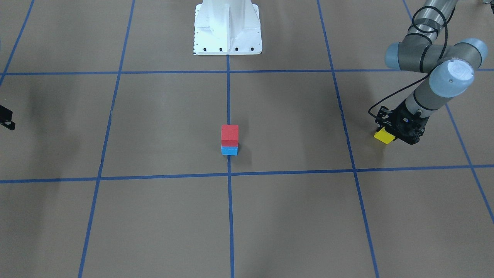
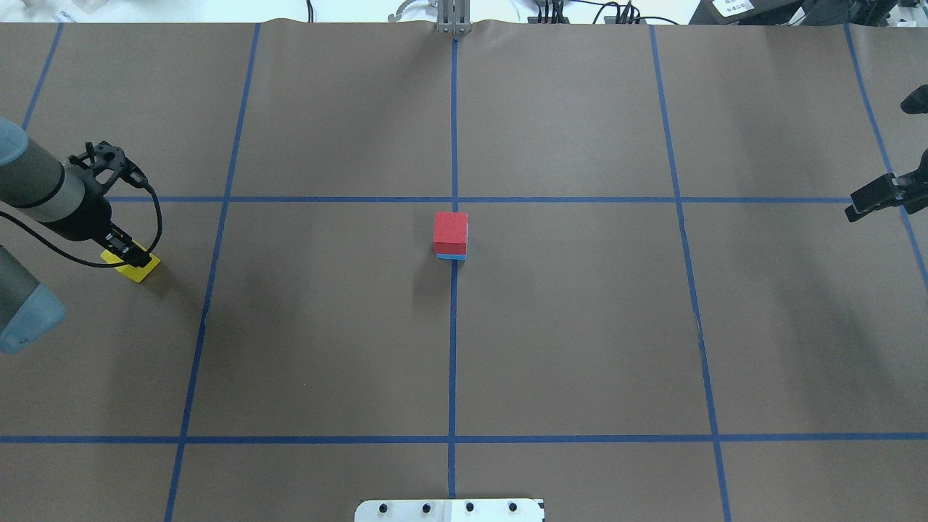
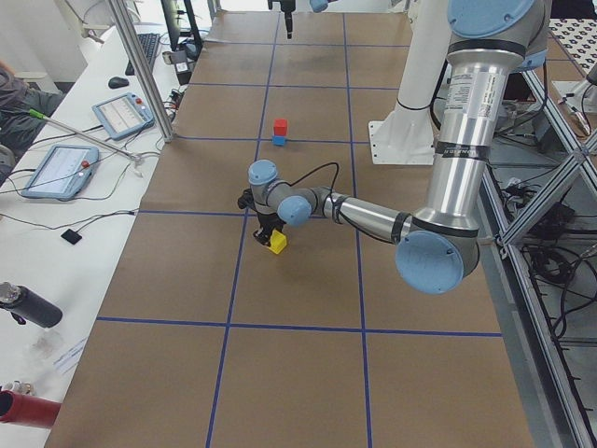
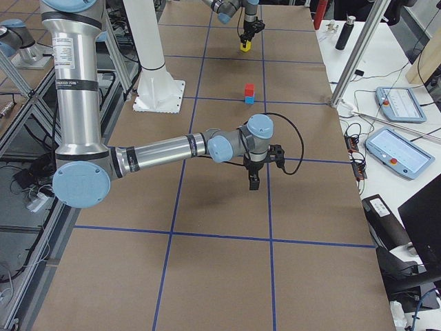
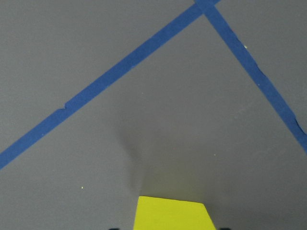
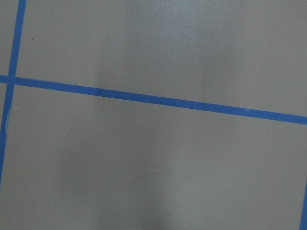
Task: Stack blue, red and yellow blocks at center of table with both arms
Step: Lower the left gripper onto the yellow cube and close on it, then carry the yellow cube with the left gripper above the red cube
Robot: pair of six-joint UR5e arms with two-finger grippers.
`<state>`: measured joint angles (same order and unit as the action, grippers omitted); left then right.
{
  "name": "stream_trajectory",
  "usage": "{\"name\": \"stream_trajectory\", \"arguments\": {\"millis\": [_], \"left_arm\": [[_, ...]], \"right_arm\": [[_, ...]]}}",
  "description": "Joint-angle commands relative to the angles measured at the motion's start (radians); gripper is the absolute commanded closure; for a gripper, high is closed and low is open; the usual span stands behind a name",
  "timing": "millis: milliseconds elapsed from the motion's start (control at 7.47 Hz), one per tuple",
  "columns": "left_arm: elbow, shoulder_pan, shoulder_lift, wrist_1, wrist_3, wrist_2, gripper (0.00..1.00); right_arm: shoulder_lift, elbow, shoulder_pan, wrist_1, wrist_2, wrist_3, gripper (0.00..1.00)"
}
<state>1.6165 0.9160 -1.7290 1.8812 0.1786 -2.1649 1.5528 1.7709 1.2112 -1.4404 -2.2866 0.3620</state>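
Observation:
A red block (image 2: 450, 227) sits on a blue block (image 2: 450, 256) at the table's centre line; the stack also shows in the front view (image 1: 229, 133). My left gripper (image 2: 129, 255) is at the far left, low over the table, its fingers close on either side of a yellow block (image 2: 139, 271). That block fills the bottom edge of the left wrist view (image 5: 172, 214). My right gripper (image 2: 850, 212) hangs over the far right edge, away from all blocks. It is open.
The brown table (image 2: 580, 326) carries a blue tape grid. The robot's white base (image 1: 227, 27) stands at the table's middle edge. The right wrist view shows only bare table and tape lines (image 6: 158, 99).

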Motion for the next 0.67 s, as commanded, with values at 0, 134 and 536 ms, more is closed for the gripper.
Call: {"name": "stream_trajectory", "arguments": {"millis": [0,134,536], "left_arm": [[0.086,0.000,-0.144,-0.305,0.045,-0.018,1.00],[0.088,-0.002,-0.326,-0.480,0.182,-0.018,1.00],[0.042,-0.149,-0.585,-0.494,0.563,-0.009,1.00]], "right_arm": [[0.001,0.009,0.001,0.000,-0.001,0.000,0.00],[0.001,0.006,0.001,0.000,-0.001,0.000,0.00],[0.001,-0.001,0.001,0.000,0.001,0.002,0.00]]}}
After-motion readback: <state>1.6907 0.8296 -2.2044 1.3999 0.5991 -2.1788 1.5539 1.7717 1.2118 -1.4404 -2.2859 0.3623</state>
